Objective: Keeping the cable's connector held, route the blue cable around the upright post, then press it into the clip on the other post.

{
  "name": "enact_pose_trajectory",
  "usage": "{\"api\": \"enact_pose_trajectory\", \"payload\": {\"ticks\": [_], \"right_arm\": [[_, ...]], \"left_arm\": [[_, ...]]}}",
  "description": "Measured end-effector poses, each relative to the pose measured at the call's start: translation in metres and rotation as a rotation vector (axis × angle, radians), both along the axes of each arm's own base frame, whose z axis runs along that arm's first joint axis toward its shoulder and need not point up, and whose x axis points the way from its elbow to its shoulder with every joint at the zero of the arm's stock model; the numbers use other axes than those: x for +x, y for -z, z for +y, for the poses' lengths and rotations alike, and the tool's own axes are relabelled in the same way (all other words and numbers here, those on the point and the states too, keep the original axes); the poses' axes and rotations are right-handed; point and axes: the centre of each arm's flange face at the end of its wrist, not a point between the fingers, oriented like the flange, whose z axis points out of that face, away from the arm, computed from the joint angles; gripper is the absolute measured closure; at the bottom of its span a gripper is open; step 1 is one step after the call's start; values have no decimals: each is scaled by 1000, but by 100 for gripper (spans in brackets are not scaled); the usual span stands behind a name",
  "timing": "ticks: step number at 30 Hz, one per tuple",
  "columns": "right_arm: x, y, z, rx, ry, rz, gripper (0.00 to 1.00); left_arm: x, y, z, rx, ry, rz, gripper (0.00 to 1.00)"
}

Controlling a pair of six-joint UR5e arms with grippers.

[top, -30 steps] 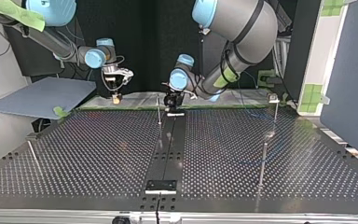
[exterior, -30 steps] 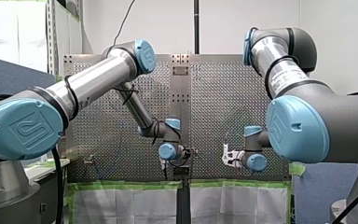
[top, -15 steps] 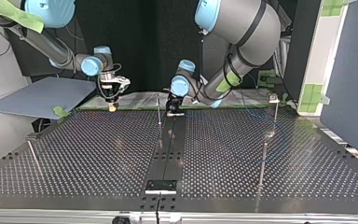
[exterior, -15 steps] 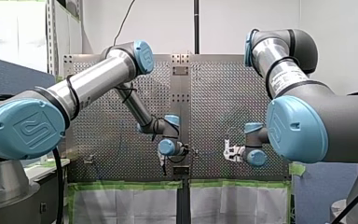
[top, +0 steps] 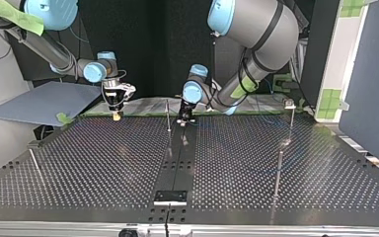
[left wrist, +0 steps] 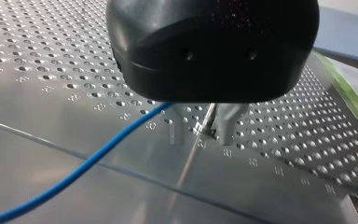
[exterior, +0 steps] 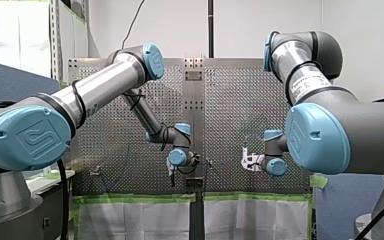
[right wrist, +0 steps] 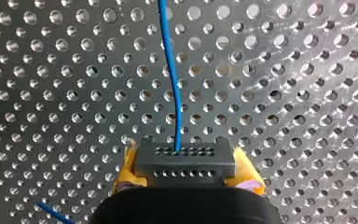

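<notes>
Status: early-to-mid, by my read.

Done: the connector (right wrist: 184,157) is in hand. R gripper (right wrist: 186,165) has its yellow-padded jaws closed on the dark block from both sides, above the surface (top: 103,163). In top view it hangs at the far edge, left of centre. The cable (right wrist: 175,93) leaves the connector's face & runs straight ahead over the holes, w/ no slack loop visible there.

In progress: routing. L gripper (top: 183,118) is low at the far edge, just beside the thin post (top: 168,114), on its right in top view. L wrist view shows the cable coming out from under the gripper's housing & trailing off across the surface, w/ the post close by. L jaws are mostly hidden by the housing, so I can't tell how wide they stand or whether they pinch the cable. I can't see the cable bent round the post either, so I'd count the wrap as not yet done.

Left to do: finish the pass round the post, then carry the cable to the clip & press it in. The clip is prob. on the far-right post (top: 292,118) in top view, which has a small fitting on top & stands well apart from both grippers. It's too small to confirm.
</notes>
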Motion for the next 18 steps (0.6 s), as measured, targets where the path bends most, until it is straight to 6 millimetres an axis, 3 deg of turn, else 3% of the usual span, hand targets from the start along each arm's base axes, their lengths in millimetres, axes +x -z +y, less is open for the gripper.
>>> {"api": "enact_pose_trajectory", "payload": {"ticks": [3, 4, 5, 6, 7, 18], "right_arm": [[-1, 0, 0, 1, 2, 1, 100], [-2, 0, -1, 1, 2, 0, 100], [-2, 0, -1, 2, 3, 0, 100], [-2, 0, -1, 2, 3, -1, 100], [-2, 0, -1, 2, 3, -2, 100], [-4, 1, -1, 8, -2, -3, 100]], "left_arm": [[-2, 0, 1, 37, -17, -3, 47], [-3, 1, 1, 52, -19, -2, 40], [-4, 1, 0, 62, -16, -1, 19], [-5, 1, 0, 73, -12, 1, 19], [-5, 2, 1, 82, -7, 3, 0], [-16, 6, -4, 189, 39, 23, 0]]}}
